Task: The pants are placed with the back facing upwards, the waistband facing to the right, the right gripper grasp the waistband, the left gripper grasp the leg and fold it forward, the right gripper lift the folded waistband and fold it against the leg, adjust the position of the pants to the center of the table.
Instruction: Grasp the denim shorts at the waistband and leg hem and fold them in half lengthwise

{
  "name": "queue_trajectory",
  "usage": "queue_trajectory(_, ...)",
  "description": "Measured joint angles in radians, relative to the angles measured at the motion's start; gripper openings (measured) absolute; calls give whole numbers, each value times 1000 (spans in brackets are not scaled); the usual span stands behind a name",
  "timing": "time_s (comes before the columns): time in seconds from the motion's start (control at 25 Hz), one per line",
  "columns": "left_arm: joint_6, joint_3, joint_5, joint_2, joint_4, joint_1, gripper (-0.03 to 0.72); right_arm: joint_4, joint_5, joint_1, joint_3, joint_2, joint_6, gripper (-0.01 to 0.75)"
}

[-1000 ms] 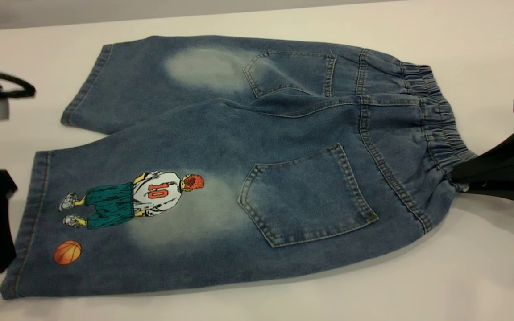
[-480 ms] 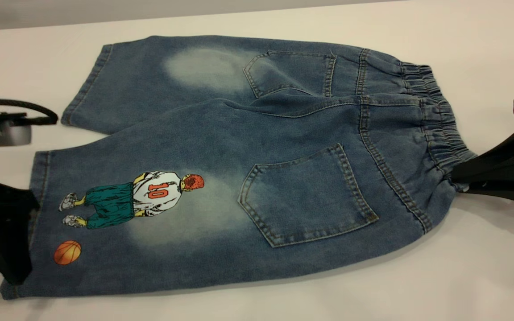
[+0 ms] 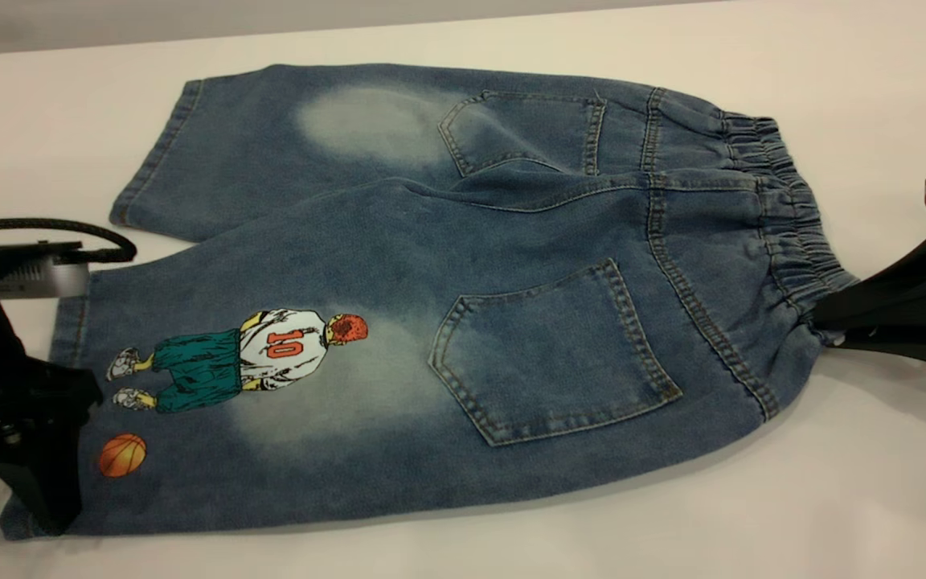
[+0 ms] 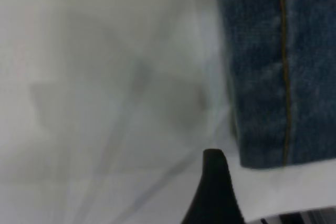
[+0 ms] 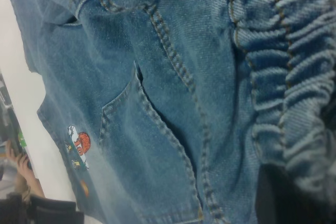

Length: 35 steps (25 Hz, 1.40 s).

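Observation:
The pants (image 3: pixel 463 322) lie flat with the back up on the table (image 3: pixel 833 498), both patch pockets showing. Their waistband (image 3: pixel 784 209) points right. My right gripper (image 3: pixel 826 326) is shut on the waistband's near corner; in the right wrist view the gathered waistband (image 5: pixel 294 77) bunches over a dark finger (image 5: pixel 278 198). The printed leg (image 3: pixel 214 386) lies nearest the camera on the left. My left gripper (image 3: pixel 73 458) hangs open over that leg's hem and covers part of it. In the left wrist view one finger (image 4: pixel 212 187) stands beside the hem (image 4: pixel 278 77), over bare table.
The plain leg (image 3: pixel 286 145) lies farther back, its hem at the left. A black cable (image 3: pixel 69 229) loops off the left arm. A person's hand (image 5: pixel 21 174) shows beyond the table's far edge in the right wrist view. White tabletop surrounds the pants.
My left gripper has come in from the left edge and now overlaps the printed leg's hem. Neither the right gripper nor the pants have moved.

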Motion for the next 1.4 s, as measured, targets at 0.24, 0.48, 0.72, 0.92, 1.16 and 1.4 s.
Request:
queue_trajectory(0.24, 0, -4, -18, 41, -6, 0, 504, 0, 2, 0, 0, 0, 0, 36)
queue_trajectory(0.48, -2, -18, -31, 47, -38, 0, 496, 0, 3, 0, 0, 0, -1, 36)
queue_trajectory(0.72, -2, -18, -58, 49, -36, 0, 351, 0, 3, 0, 0, 0, -1, 36)
queue_trajectory(0.92, 7, -19, -70, 50, -62, 0, 85, 0, 3, 0, 0, 0, 0, 36)
queue_trajectory(1.16, 98, -17, 28, 44, -147, 1, 85, -1, 7, 0, 0, -8, 0, 36)
queue_trajectory(1.4, 229, -17, 98, -78, -286, 1, 85, -4, 48, 0, 0, -72, 0, 36)
